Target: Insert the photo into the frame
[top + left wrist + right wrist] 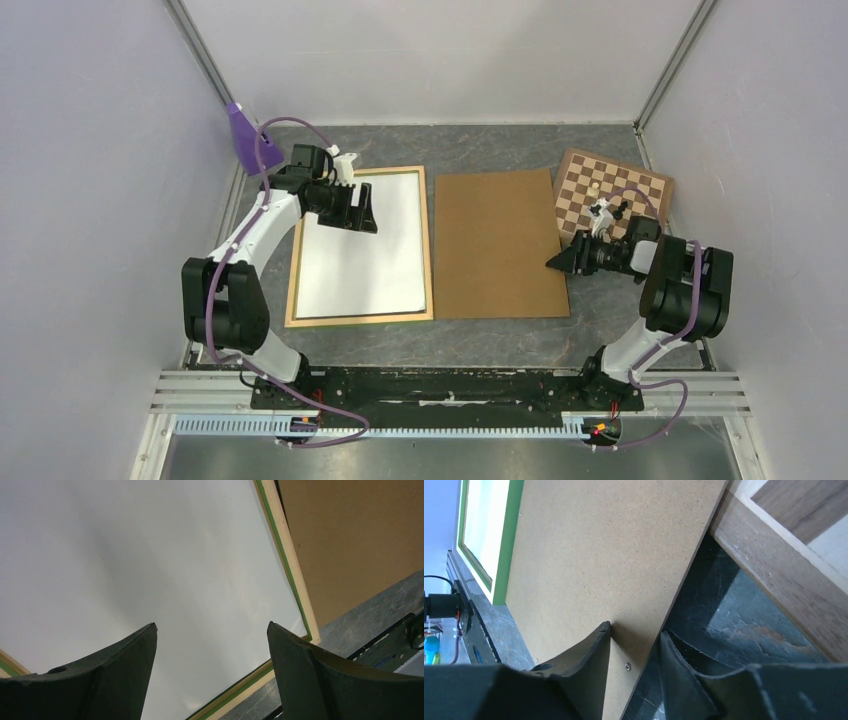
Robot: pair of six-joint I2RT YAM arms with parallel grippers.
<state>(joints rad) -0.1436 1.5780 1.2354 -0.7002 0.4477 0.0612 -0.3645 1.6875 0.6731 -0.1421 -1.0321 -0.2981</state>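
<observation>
1. The frame [430, 250] lies on the bench [500, 345], long axis pointing away from the arms.
2. The photo [385, 265] lies inside it, white back up, beneath the wide-open, empty left fingers [365, 215].
3. The right fingers [558, 262], half closed, straddle the board [495, 245] edge; grip unclear.

White back of the photo [125, 570] is seen filling most of the view, bordered on the right and bottom by the frame [292, 575], shown as a pale wood rail with a thin green strip inside. The left tool [211, 625] is seen low over the photo, jaws spread wide, nothing held between them. A brown hardboard panel [360, 540] is seen just beside the frame's right rail, with dark grey bench [370, 615] below it.
</observation>
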